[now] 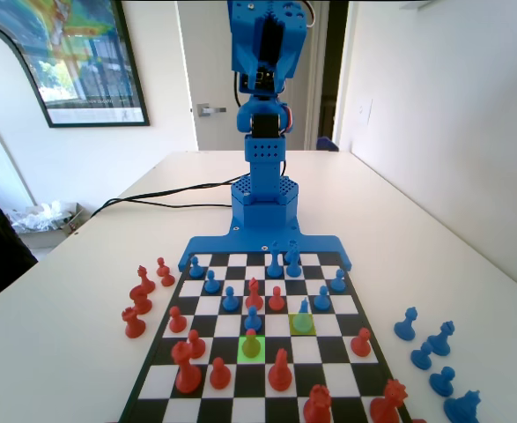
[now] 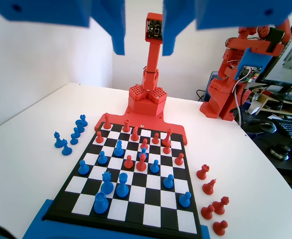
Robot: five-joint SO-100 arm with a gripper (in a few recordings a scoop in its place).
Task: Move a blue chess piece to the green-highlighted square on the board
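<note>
The gripper (image 2: 143, 37) hangs nearly shut and empty; the piece (image 1: 304, 307), light, stiff plastic, likely wants pinching at its slim neck.

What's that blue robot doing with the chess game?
A blue robot arm is playing on a black-and-white checkered chessboard full of red and blue plastic pieces. Its two-finger gripper hangs nearly shut and empty, high above the board. A slim pointed blue chess piece stands on a dull yellow-green square. On the bright green-highlighted square a piece already stands.
</note>
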